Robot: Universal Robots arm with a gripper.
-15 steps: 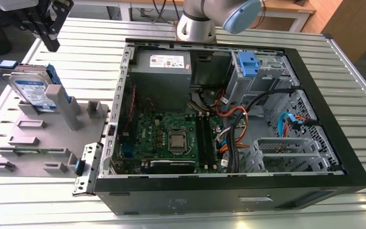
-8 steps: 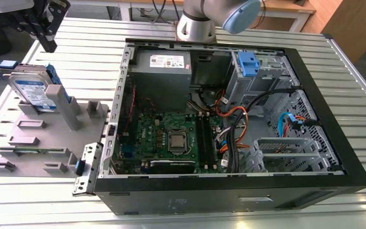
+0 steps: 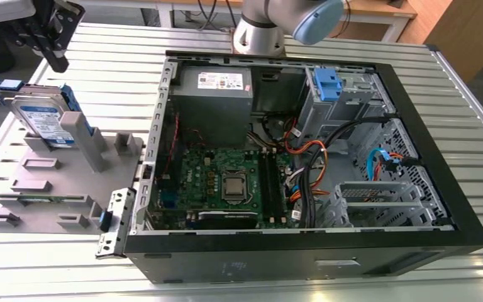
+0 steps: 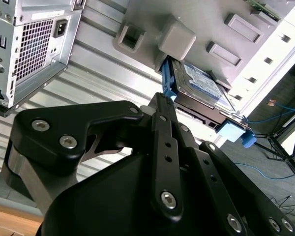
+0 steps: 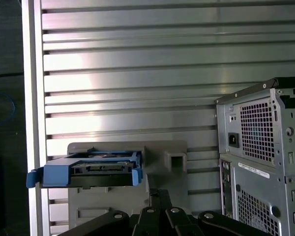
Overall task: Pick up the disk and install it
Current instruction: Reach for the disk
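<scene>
Disk (image 3: 43,121) | standing in grey fixture (image 3: 53,189) | gripper (image 3: 58,61) above, not touching

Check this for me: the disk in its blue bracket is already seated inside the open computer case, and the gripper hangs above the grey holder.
Not right. The disk in its blue bracket stands on the grey holder, outside the open computer case, as the exterior view shows. The gripper does hang above the grey holder.
</scene>
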